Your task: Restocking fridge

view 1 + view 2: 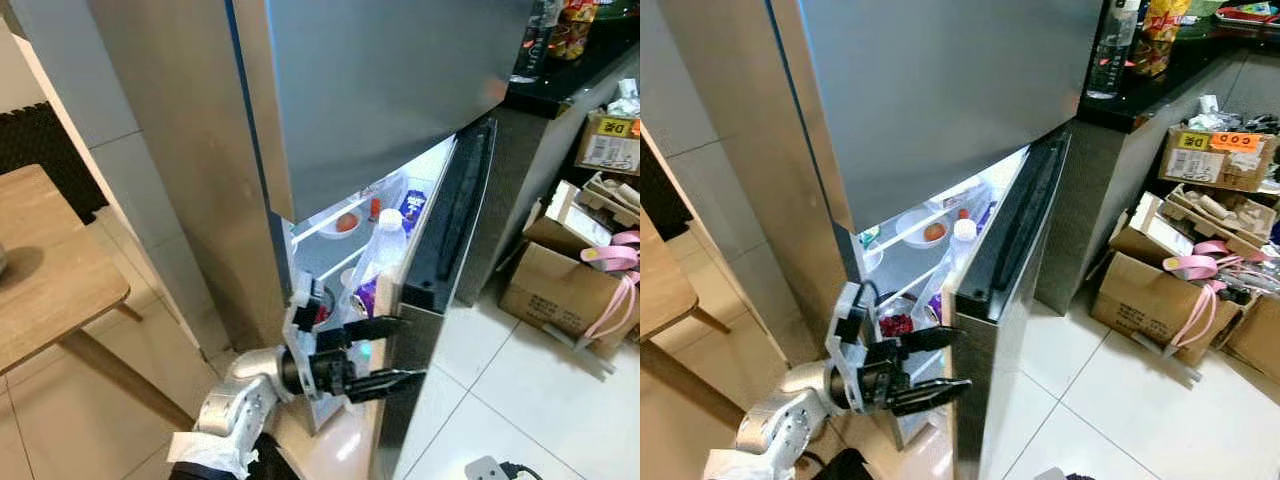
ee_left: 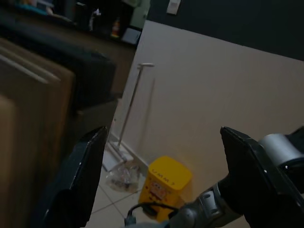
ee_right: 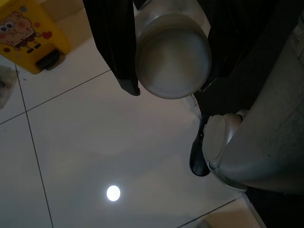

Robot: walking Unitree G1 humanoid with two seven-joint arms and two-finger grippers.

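Reaching toward the ajar silver fridge door [image 1: 440,240], the left gripper [image 1: 390,352] spreads its fingers wide, holding nothing; right gripper [image 3: 166,57] clasps a pale round container [image 3: 173,54].

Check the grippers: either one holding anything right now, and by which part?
Left gripper: open, holding nothing, fingers spread at the edge of the fridge door. Right gripper: clamped across the sides of a round whitish container, seen end-on, over the floor.

Fridge shelves and tiled floor
A bowl [image 1: 923,230] sits on the lit fridge shelf [image 1: 902,262]; cardboard boxes [image 1: 1145,290] rest on the floor [image 1: 1110,400] at right.
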